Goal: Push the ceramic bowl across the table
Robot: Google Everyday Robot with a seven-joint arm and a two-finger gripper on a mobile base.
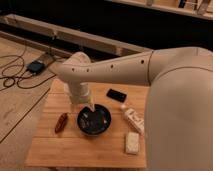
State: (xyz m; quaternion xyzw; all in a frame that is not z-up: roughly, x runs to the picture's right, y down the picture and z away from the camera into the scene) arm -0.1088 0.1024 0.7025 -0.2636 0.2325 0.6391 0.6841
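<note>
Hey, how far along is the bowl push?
Approach is hard to judge: the claw shows against the far rim of the bowl, at a height I can't make out. In hand: lining up contact, though I can't tell if they touch. Left: the push itself, since the bowl is in the middle of the table.

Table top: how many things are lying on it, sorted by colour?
Black: 2 (ceramic bowl, flat slab)
Pale: 2 (packet, block)
Red-brown: 1 (small wrapper)
Total: 5
The robot's jaws, not counted, show against the bowl's far rim, at a height I can't make out.
</note>
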